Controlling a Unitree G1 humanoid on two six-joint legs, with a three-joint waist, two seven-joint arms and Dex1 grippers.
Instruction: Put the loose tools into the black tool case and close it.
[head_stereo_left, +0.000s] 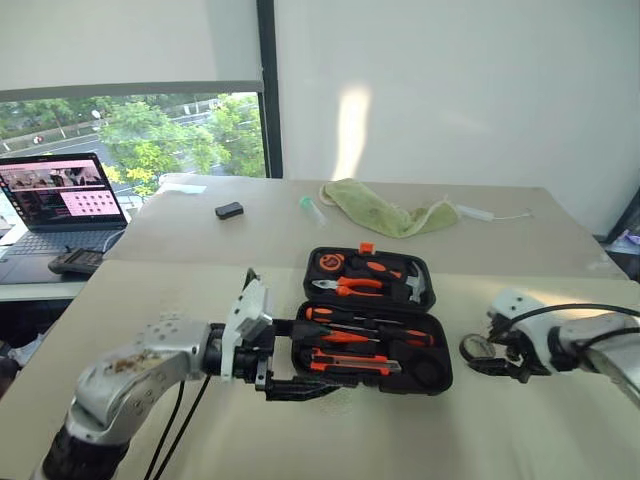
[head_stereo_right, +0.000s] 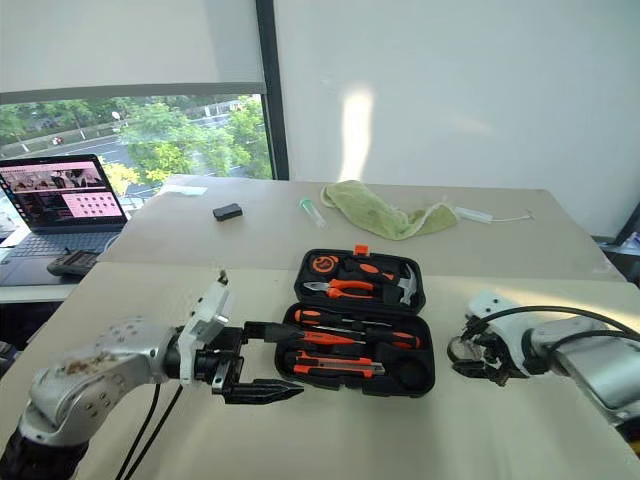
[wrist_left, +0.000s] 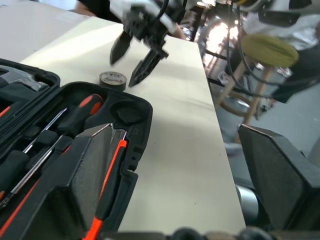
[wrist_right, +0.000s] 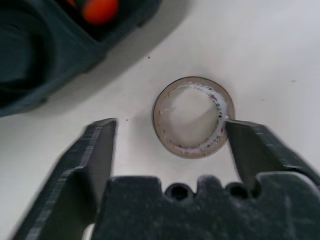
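The black tool case (head_stereo_left: 438, 378) lies open in the middle of the table. Its near half holds screwdrivers (head_stereo_left: 365, 318) and an orange-black utility knife (head_stereo_left: 350, 365). The far half holds pliers, a hammer and a tape measure. My left gripper (head_stereo_left: 295, 358) is open and empty at the case's left front corner, pointing toward it. A small dark tape roll (wrist_right: 194, 117) lies flat on the table right of the case. My right gripper (wrist_right: 172, 135) is open and angled down, with its fingers (wrist_right: 97, 150) on either side of the roll, one close to its rim.
At the back of the table lie a green cloth (head_stereo_left: 385, 212), a small black box (head_stereo_left: 229, 210), a small tube (head_stereo_left: 312, 208) and a white cable (head_stereo_left: 480, 213). A laptop (head_stereo_left: 62, 200) stands on a side desk at the far left.
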